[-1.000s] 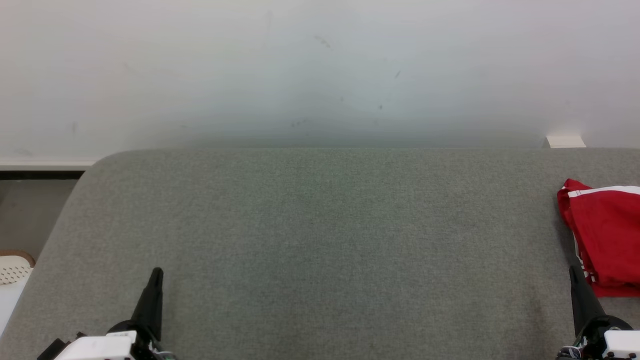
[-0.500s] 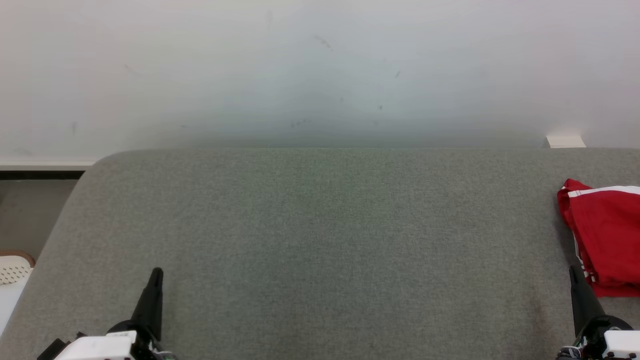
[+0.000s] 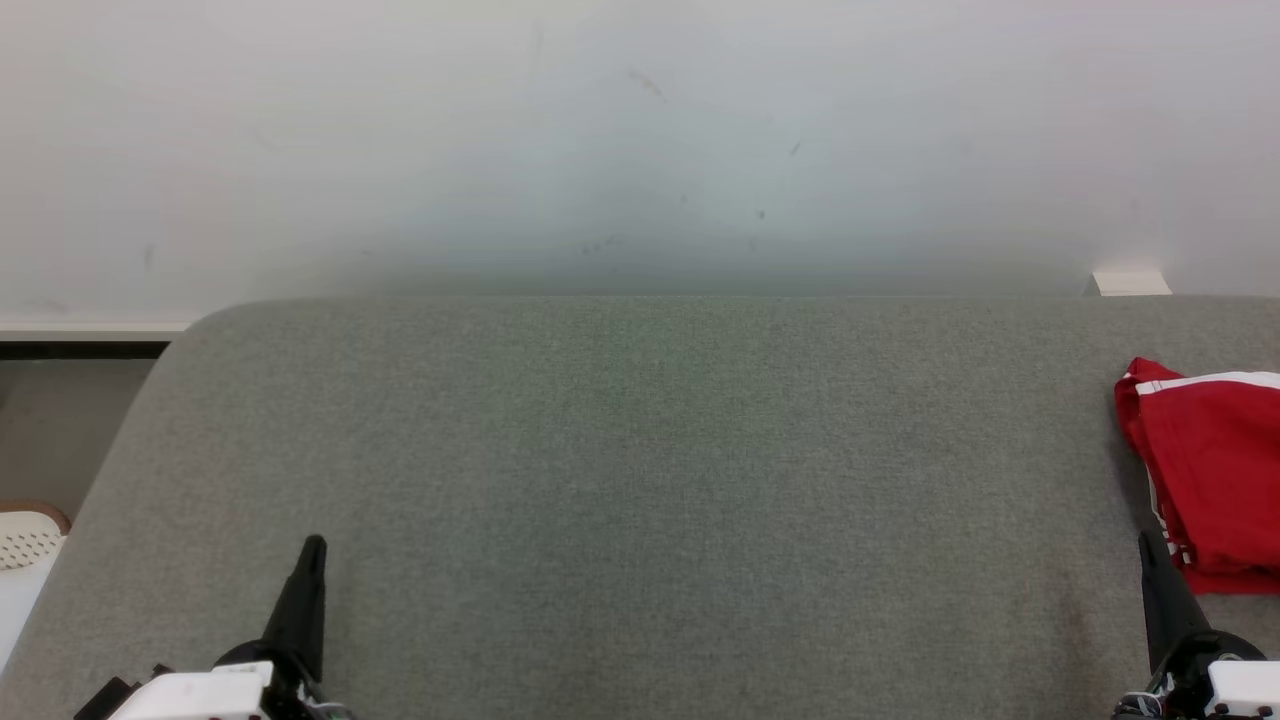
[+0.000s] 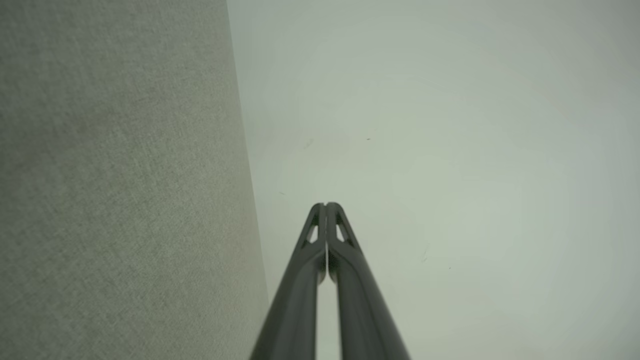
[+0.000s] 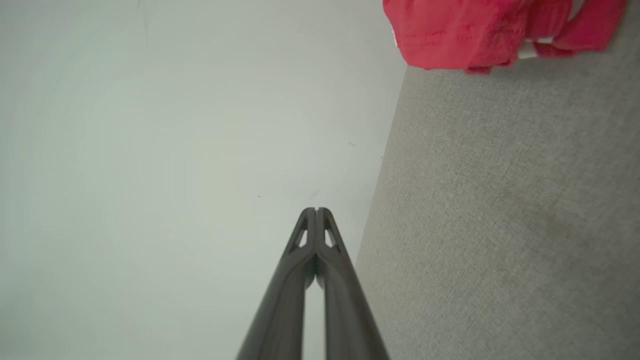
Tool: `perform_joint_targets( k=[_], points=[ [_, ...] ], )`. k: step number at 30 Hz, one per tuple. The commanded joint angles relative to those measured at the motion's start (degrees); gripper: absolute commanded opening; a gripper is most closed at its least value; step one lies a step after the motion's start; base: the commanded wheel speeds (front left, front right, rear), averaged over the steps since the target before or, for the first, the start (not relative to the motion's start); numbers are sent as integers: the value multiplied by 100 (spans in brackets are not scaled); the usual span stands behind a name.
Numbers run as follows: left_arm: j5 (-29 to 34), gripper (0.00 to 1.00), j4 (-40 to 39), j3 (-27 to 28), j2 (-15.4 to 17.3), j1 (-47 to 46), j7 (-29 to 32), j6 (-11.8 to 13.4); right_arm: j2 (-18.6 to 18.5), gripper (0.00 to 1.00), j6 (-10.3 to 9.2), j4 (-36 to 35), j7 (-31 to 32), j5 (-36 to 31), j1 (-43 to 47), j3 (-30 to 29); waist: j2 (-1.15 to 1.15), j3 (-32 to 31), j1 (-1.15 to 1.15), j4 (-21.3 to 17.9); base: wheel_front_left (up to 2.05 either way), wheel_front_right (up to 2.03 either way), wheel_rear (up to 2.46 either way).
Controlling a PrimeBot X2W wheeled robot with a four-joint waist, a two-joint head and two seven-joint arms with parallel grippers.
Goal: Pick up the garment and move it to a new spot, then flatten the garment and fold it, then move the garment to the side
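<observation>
Left gripper (image 3: 314, 548) at 7 o'clock, jaws pressed together, holding nothing. Right gripper (image 3: 1147, 548) at 5 o'clock, likewise closed and empty, just beside red garment (image 3: 1215, 470) folded at 3 o'clock on grey surface (image 3: 640, 480).

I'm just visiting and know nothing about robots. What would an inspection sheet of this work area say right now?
Surface: grey fabric pad, flat.
Job's things: red garment with white stripes, folded at the pad's right side, partly cut off by the head view's edge.
Clutter: small white block at the pad's far edge; white perforated container beyond the pad's left side.
Grippers: left gripper and right gripper both shut, holding nothing, at the pad's near side.
Cables: short wires at both grippers' bases.
Surroundings: pale wall with small dark marks behind the pad.
</observation>
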Motion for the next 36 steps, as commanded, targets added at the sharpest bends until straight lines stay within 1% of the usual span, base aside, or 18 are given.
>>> perform_joint_targets(
  k=[1,36],
  points=[
    [-79,0,-17,8,35,-35,18,-32,-8,0,-10,12,11,12,-67,-15,0,0,0,0,0,0,0],
    [-79,0,-17,8,35,-36,18,-33,-8,0,-10,12,11,12,-67,-15,0,0,0,0,0,0,0]
  ],
)
